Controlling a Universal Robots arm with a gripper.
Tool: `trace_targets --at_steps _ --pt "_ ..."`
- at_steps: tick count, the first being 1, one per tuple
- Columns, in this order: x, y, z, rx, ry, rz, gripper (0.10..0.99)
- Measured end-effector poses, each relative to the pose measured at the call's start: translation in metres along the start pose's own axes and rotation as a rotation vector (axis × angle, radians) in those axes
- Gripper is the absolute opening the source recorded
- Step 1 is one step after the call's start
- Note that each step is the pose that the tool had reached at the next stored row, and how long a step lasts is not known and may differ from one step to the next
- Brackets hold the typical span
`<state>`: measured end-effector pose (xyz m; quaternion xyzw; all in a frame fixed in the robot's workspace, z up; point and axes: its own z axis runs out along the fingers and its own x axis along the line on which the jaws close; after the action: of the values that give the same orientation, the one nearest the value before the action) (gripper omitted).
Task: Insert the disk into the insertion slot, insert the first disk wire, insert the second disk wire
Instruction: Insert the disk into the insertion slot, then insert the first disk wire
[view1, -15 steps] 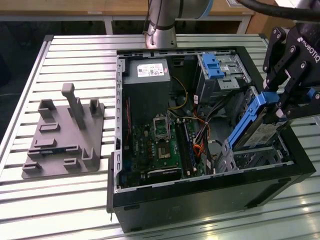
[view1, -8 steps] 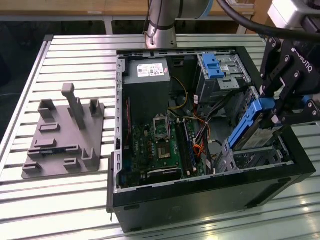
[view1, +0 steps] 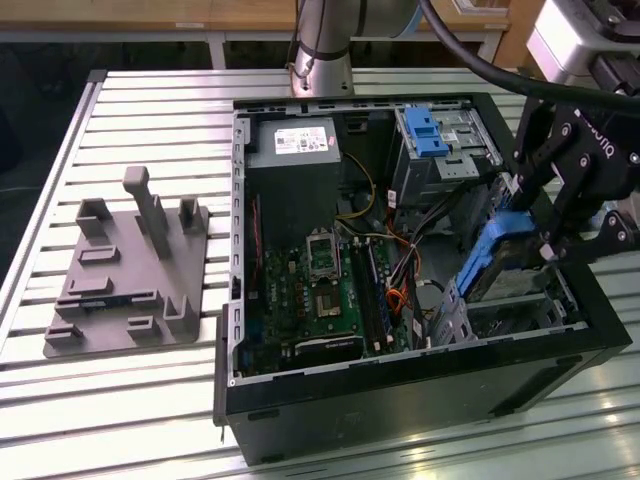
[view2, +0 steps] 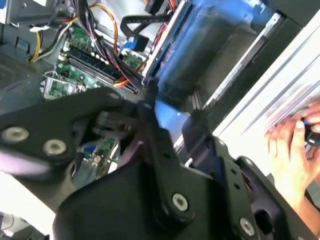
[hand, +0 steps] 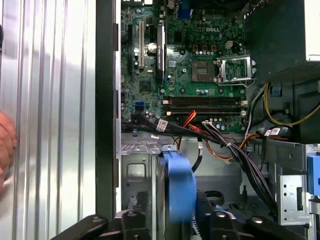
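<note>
My gripper (view1: 540, 238) has opened and let go of the disk (view1: 497, 262), a flat drive with a bright blue frame, and the disk is tipping down loose. It is at the near right corner of the open computer case, at the insertion slot (view1: 455, 312), a small silver sheet-metal cage. In the second wrist view the disk (view2: 200, 50) sticks out beyond the gripper (view2: 172, 112), loose from the parted black fingers (view2: 150, 117). The first wrist view has the disk's blue edge (hand: 177, 185) above the cage wall (hand: 135, 170). Loose black and orange wires (view1: 400, 262) lie beside the cage.
A larger grey bay with a blue latch (view1: 430, 130) stands at the case's back right, with the motherboard (view1: 320, 290) and power supply (view1: 295, 145) further left. A grey fixture plate (view1: 130, 270) lies on the slatted table. A person's hand (view2: 295, 145) rests outside the case.
</note>
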<state>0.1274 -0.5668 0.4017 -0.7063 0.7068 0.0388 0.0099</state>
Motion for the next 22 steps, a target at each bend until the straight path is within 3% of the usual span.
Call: trace_targets --at_steps 2,3,8,10,22 --pt "0.0 0.0 0.0002 0.0 -0.0001 -0.001 0.49" --pt "0.0 0.0 0.0001 0.0 0.0003 -0.001 0.557" --pt "0.0 0.0 0.0001 0.0 0.0016 -0.003 0.557" --pt "0.0 0.0 0.0001 -0.001 0.0083 -0.013 0.557" --pt "-0.0018 0.0 0.0001 -0.001 0.0112 -0.017 0.557"
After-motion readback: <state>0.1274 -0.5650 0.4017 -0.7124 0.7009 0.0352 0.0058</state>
